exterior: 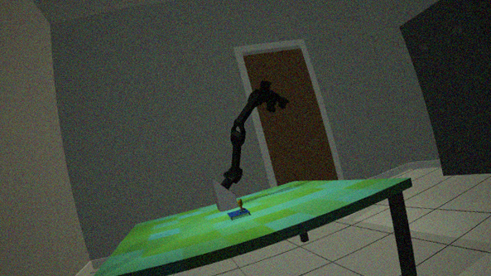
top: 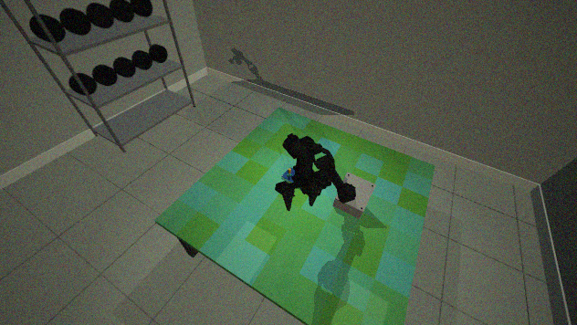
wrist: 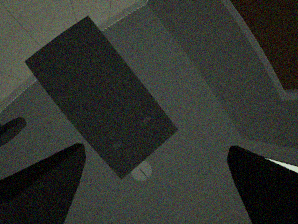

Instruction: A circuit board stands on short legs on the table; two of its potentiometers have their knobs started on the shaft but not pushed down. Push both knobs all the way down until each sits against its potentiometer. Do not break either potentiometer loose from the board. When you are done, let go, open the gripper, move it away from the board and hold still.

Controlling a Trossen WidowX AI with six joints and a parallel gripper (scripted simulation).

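The small blue circuit board lies flat on the green checkered worktop, one yellow knob standing upright on it. The black pincer hangs high above, fingers spread, holding nothing.

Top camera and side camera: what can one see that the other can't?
Only the top view shows the shelf rack with dark round things on its boards, and the arm's pale base plate from above.

Only the exterior view shows the brown door and how high the arm's tool is raised above the board.

Both show the green checkered table, the black arm and the small blue circuit board with an orange knob.
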